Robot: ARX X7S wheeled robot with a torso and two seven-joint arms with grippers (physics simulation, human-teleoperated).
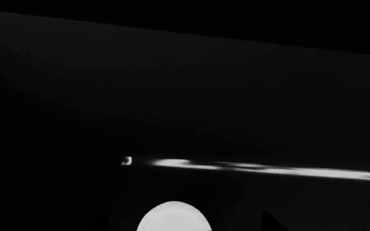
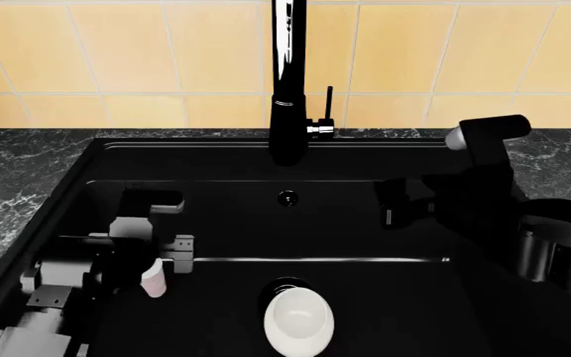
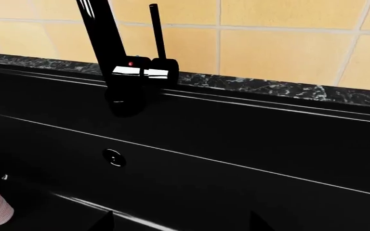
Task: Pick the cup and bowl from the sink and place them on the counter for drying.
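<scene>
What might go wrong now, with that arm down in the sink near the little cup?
The cup sits against the left end effector, but whether it is firmly held cannot be told, so it may slip when lifted. The sink wall rises close beside that arm, and lifting out could bump it. The bowl lies by the drain, so a dropped cup might hit it.

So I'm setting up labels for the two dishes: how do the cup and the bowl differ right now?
The cup is narrow and pinkish-white, standing at the left of the sink; the bowl is wider, plain white, lying near the drain in the middle. The cup sits right at the left tool, while the bowl lies clear of both tools. Both are small, pale and still down in the sink.
</scene>
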